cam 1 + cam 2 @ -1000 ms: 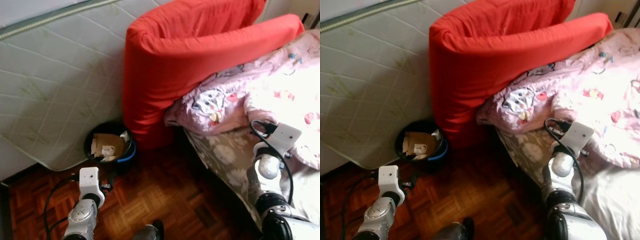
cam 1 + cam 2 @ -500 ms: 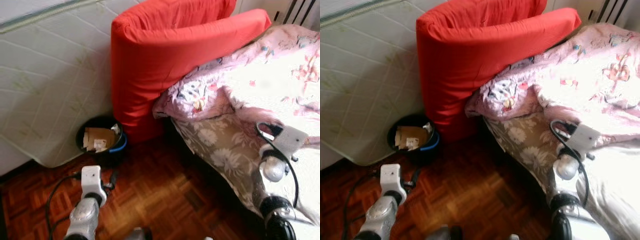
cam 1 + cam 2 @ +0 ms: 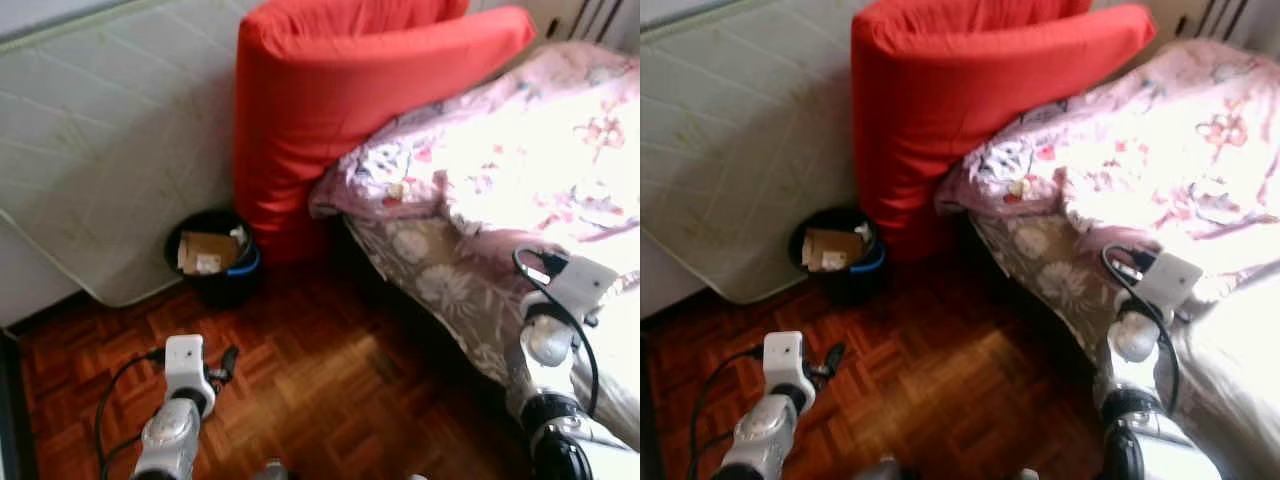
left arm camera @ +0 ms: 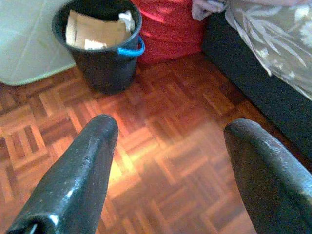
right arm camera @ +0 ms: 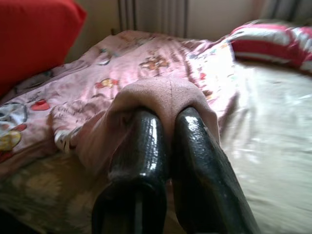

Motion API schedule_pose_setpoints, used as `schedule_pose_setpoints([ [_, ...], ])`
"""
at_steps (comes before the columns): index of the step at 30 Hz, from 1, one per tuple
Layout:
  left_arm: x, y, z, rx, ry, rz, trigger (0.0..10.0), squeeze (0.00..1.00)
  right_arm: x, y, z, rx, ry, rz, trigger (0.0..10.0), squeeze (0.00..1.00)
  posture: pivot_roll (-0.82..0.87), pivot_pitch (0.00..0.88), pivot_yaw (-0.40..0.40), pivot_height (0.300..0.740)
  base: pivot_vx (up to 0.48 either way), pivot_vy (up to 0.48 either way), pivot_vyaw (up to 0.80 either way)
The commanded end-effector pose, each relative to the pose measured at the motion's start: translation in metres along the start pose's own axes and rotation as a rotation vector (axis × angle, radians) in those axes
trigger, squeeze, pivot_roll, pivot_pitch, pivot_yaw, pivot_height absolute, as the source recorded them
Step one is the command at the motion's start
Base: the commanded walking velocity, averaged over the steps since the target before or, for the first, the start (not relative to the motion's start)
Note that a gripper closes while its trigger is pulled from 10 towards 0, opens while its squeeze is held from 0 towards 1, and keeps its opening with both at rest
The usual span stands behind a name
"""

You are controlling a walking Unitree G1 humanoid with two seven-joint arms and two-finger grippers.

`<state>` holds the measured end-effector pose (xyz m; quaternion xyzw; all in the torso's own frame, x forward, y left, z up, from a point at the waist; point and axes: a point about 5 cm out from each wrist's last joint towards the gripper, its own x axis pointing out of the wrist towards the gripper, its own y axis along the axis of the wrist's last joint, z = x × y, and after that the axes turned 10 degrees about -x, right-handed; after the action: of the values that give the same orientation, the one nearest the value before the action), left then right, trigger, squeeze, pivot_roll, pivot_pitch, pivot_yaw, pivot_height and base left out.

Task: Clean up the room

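One black bucket (image 3: pixel 214 262) with a blue handle stands on the parquet floor (image 3: pixel 330 380), holding pieces of cardboard (image 4: pixel 95 30) and a scrap of white paper. It sits between the pale quilted mattress (image 3: pixel 110 130) leaning behind it and the one large red cushion (image 3: pixel 330 110), which stands propped against the foot end of the bed (image 3: pixel 450 290).

On the bed lie one pink patterned blanket (image 3: pixel 500 150), a grey-brown sheet with white flowers along the near edge, and a striped red and white pillow (image 5: pixel 273 41) at the far corner. A radiator (image 5: pixel 153 17) shows behind the bed.

The right gripper (image 5: pixel 168 131) is over the bed's near edge, its two black fingers pressed together on a fold of pinkish-beige cloth (image 5: pixel 161 100) that drapes over the fingertips; the cloth is part of the pink blanket.

The left gripper (image 4: pixel 168 129) hangs low over the floor with its two fingers (image 4: pixel 85 165) spread wide apart and nothing between them. The bucket is ahead of it, with bare parquet between them and the dark side of the bed beside it.
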<state>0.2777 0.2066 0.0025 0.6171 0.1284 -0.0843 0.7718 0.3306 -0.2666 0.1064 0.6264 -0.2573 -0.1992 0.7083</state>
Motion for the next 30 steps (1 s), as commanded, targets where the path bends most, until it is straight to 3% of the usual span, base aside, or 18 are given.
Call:
schedule_pose_setpoints([
  [1, -0.003, -0.004, -0.007, 0.017, 0.013, -0.031, 10.0, 0.0, 0.033, 0.074, 0.031, -0.023, -0.189, 0.318, 10.0, 0.0, 0.1, 0.144, 0.037, 0.74, -0.255, 0.0, 0.0],
  [2, -0.002, -0.004, -0.007, 0.019, 0.01, -0.035, 10.0, 0.0, 0.04, 0.106, 0.048, -0.037, -0.279, 0.454, 10.0, 0.0, 0.1, 0.144, 0.037, 0.74, -0.255, 0.0, 0.0],
  [11, -0.003, -0.005, -0.005, 0.017, 0.006, -0.037, 10.0, 0.0, 0.043, 0.109, 0.057, -0.029, -0.295, 0.454, 10.0, 0.0, 0.1, 0.146, 0.036, 0.74, -0.256, 0.0, 0.0],
  [14, -0.002, -0.005, -0.005, 0.018, 0.003, -0.037, 10.0, 0.0, 0.042, 0.095, 0.054, -0.036, -0.296, 0.37, 10.0, 0.0, 0.1, 0.145, 0.035, 0.74, -0.17, 0.0, 0.0],
  [18, -0.003, -0.006, -0.005, 0.015, 0.01, -0.037, 10.0, 0.0, 0.035, 0.047, 0.049, -0.035, -0.231, 0.115, 10.0, 0.0, 0.1, 0.143, 0.031, 0.74, 0.0, 0.0, 0.0],
  [20, -0.003, -0.006, -0.005, 0.015, 0.01, -0.037, 10.0, 0.0, 0.031, 0.034, 0.05, -0.042, -0.221, 0.05, 10.0, 0.0, 0.1, 0.143, 0.031, 0.74, 0.0, 0.0, 0.0],
  [22, -0.003, -0.007, -0.005, 0.014, 0.009, -0.044, 10.0, 0.0, 0.023, 0.007, 0.049, -0.057, -0.183, -0.085, 10.0, 0.0, 0.1, 0.143, 0.031, 0.74, 0.0, 0.0, 0.0],
  [23, -0.004, -0.009, -0.005, 0.013, 0.006, -0.052, 10.0, 0.0, 0.015, -0.015, 0.051, -0.06, -0.175, -0.215, 10.0, 0.0, 0.1, 0.142, 0.031, 0.74, 0.0, 0.0, 0.0],
  [26, -0.004, -0.01, -0.005, 0.011, 0.003, -0.059, 10.0, 0.0, 0.007, -0.031, 0.054, -0.052, -0.174, -0.295, 10.0, 0.0, 0.1, 0.141, 0.032, 0.74, 0.0, 0.0, 0.0],
  [27, -0.004, -0.011, -0.004, 0.01, 0.0, -0.066, 10.0, 0.0, -0.001, -0.045, 0.056, -0.055, -0.162, -0.371, 10.0, 0.0, 0.1, 0.14, 0.031, 0.74, 0.0, 0.0, 0.0],
  [30, -0.005, -0.012, -0.004, 0.009, -0.001, -0.071, 10.0, 0.0, -0.007, -0.055, 0.055, -0.073, -0.128, -0.429, 10.0, 0.0, 0.1, 0.14, 0.03, 0.74, 0.0, 0.0, 0.0],
])
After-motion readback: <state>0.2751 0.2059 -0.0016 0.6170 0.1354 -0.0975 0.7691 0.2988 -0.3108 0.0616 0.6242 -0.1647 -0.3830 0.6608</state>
